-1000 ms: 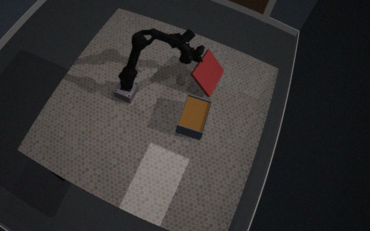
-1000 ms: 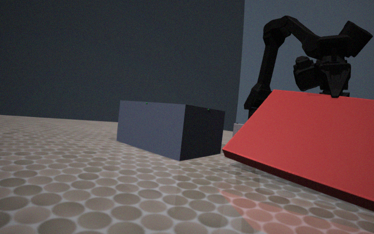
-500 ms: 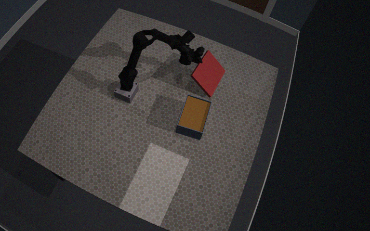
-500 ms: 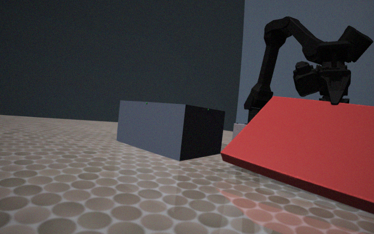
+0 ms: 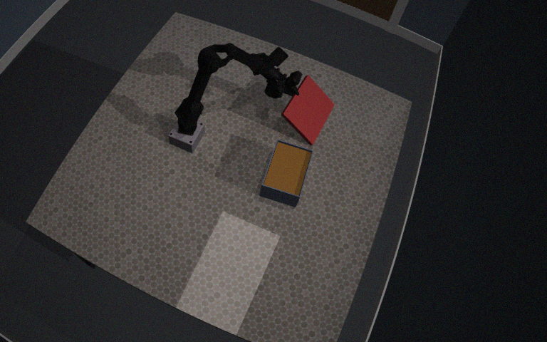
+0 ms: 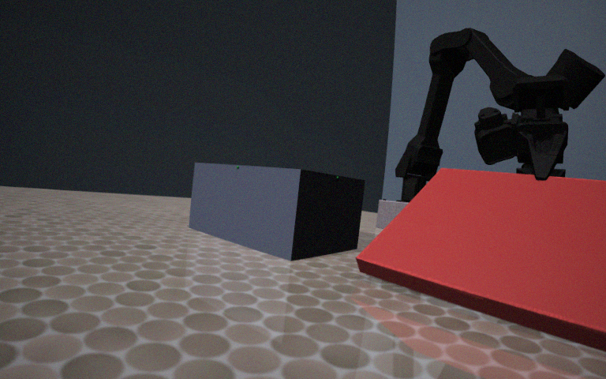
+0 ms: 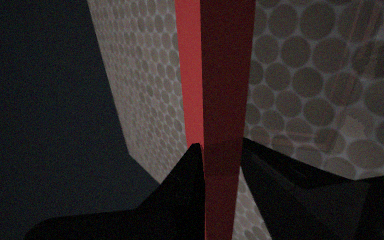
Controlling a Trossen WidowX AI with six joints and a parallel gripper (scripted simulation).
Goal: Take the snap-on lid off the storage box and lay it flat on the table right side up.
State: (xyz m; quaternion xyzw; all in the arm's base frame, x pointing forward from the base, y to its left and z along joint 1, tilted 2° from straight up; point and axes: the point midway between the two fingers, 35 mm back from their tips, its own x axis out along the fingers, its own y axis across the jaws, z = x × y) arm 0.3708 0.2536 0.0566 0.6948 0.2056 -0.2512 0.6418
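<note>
The red lid point(image 5: 310, 110) point(image 6: 491, 232) point(image 7: 227, 65) is off the box and tilted, its smooth outer face up and turned away from the arm. Its lower edge is low over the table; I cannot tell for certain whether it touches. My gripper point(image 5: 297, 92) point(image 6: 541, 177) point(image 7: 218, 148) is shut on the lid's raised edge, with one finger on each side. The blue-grey storage box point(image 5: 278, 194) point(image 6: 245, 205) stands upright and open on the table, with an orange inside floor. In the top view the lid's lowest corner appears just beyond the box's far right corner. The lid's underside is hidden.
The arm's grey base point(image 5: 186, 140) stands left of the box on the hexagon-patterned table point(image 5: 120, 193). A bright rectangular patch point(image 5: 229, 270) lies on the table in front of the box. The table's right edge is beyond the lid and box.
</note>
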